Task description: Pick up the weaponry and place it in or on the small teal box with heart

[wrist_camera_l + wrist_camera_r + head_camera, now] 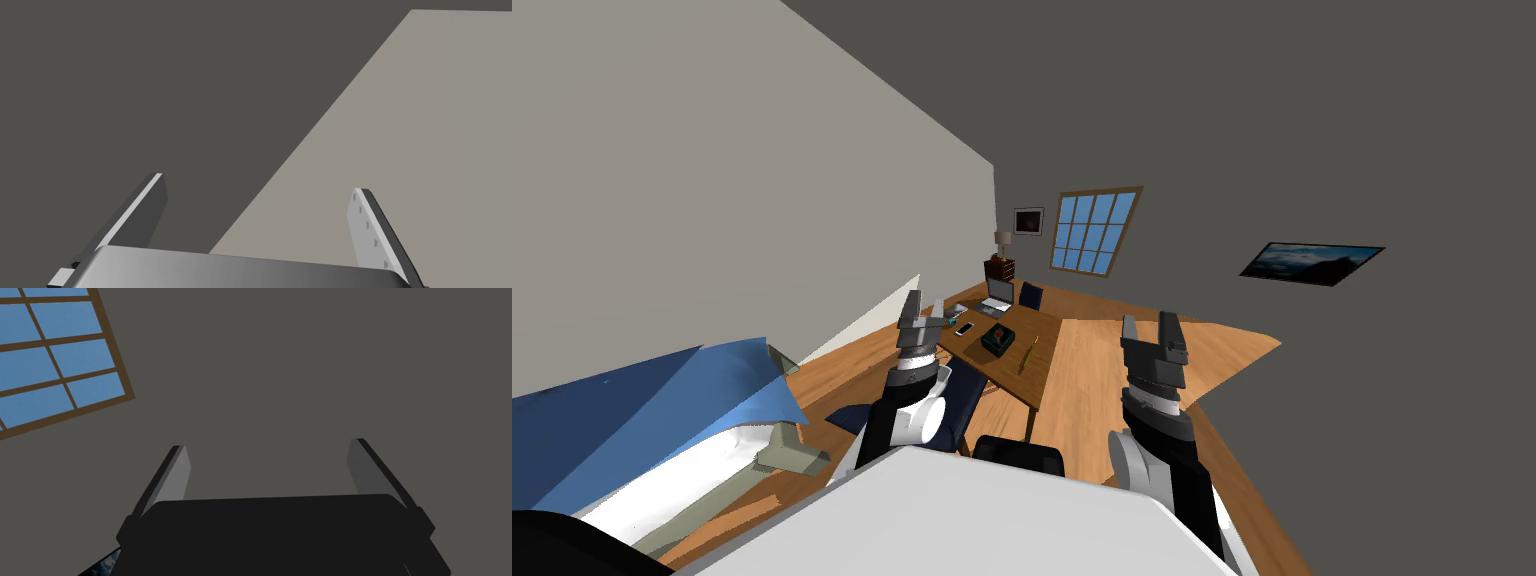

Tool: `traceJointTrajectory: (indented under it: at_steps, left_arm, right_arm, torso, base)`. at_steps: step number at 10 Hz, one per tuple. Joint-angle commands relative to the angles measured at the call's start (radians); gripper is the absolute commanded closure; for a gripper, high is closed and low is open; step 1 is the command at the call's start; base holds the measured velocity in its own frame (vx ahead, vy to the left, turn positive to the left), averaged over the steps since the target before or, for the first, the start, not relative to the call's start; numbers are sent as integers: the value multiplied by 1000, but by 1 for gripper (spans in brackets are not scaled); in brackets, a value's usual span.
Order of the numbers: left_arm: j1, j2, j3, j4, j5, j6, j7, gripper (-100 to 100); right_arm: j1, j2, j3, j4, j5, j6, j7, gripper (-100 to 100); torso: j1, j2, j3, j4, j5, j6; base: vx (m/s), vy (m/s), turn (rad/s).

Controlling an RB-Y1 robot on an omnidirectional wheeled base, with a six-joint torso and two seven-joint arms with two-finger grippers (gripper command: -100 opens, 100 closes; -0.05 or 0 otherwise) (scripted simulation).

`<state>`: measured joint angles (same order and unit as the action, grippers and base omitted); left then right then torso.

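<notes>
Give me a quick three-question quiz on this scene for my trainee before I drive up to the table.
1. True or false: the small dark teal box with a red heart stands on the brown wooden table.
2. The left gripper and the right gripper are: A) both open and empty; B) both shut on the box; C) one open, one shut.
3. What lies on the table just to the robot's right of the box?
Key: 1 true; 2 A; 3 the thin yellowish stick-like weapon.
</notes>
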<state>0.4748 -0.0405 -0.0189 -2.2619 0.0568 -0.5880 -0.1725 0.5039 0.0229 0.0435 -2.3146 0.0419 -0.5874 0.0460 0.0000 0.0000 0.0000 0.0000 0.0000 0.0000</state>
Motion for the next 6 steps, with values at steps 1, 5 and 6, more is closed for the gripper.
traceJointTrajectory:
  at_steps: [1, 5, 6]
  left_arm:
    - [-8, 35, 3, 15, 3, 9, 11, -100]
    - [-57, 140, 23, 101, 24, 66, 73, -100]
    - [-75, 163, 30, 133, 32, 88, 95, -100]
  right_arm:
    - [0, 0, 0, 0, 0, 0, 0, 0]
    - [0, 0, 0, 0, 0, 0, 0, 0]
    - [0, 0, 0, 0, 0, 0, 0, 0]
  torso:
    - [0, 0, 0, 0, 0, 0]
    - [-9, 1, 1, 0, -2, 0]
    - [-12, 1, 0, 0, -2, 0]
  base:
    - [-2, -34, 14]
    - [-26, -135, 36]
    - [-50, -196, 54]
